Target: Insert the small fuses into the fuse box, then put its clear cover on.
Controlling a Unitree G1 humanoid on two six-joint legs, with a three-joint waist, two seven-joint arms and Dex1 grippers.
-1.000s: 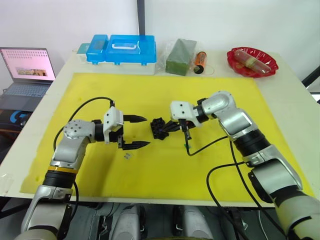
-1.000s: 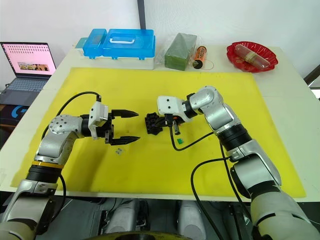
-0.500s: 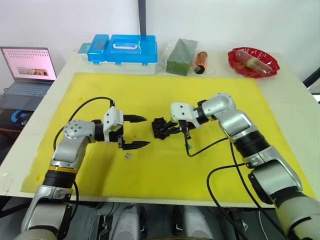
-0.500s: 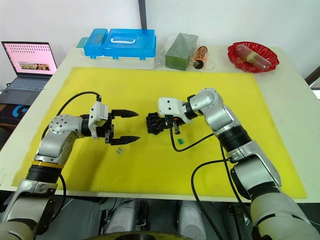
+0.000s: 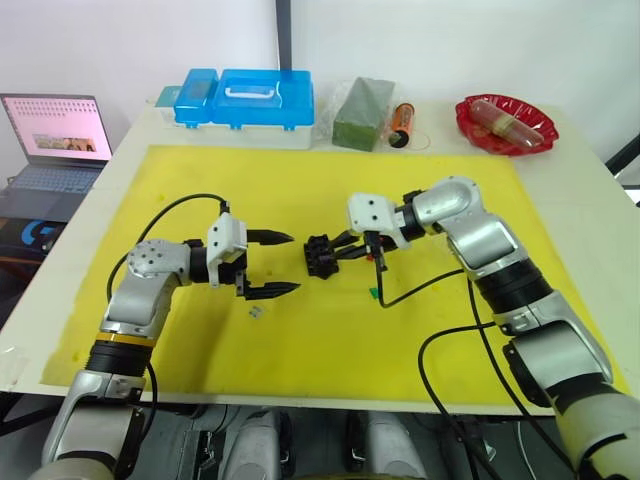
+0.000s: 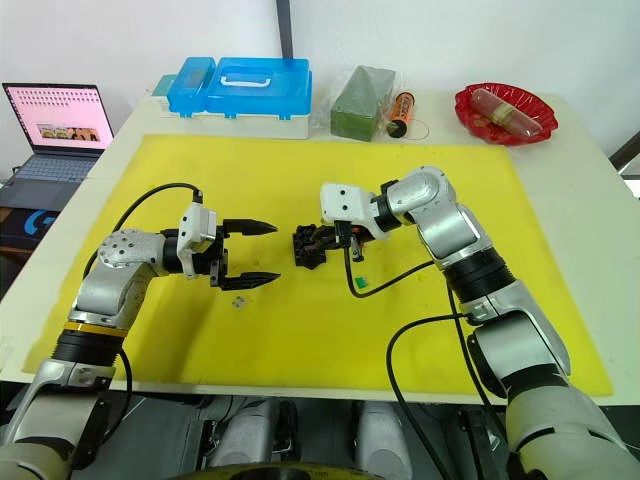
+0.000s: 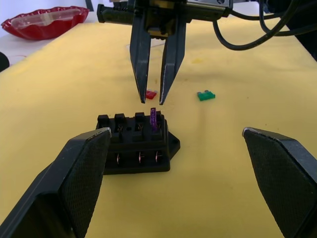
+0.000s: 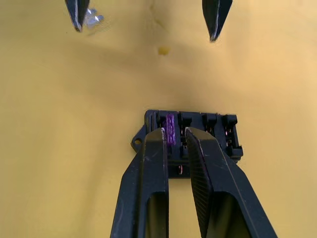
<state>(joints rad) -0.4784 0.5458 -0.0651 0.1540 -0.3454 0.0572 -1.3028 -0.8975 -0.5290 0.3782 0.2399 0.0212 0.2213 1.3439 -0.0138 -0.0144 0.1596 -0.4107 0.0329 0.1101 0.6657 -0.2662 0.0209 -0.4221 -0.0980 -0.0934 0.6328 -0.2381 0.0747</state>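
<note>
At the frame's centre, the small black slotted plastic fuse box [image 5: 319, 256] sits on the yellow mat, a purple fuse [image 7: 153, 119] upright in one slot. My right hand [image 7: 152, 97] hovers above it, fingers slightly parted, empty. My left hand [image 5: 283, 264], wide open, waits left. Green fuse [image 7: 205, 95] and red fuse [image 7: 151, 93] lie nearby.

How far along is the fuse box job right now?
One purple-pink fuse stands in the fuse box. The right gripper hangs just above it, slightly open and empty; the left gripper waits open. The red fuse and green fuse lie on the yellow mat, uninserted. No cover is on.
</note>
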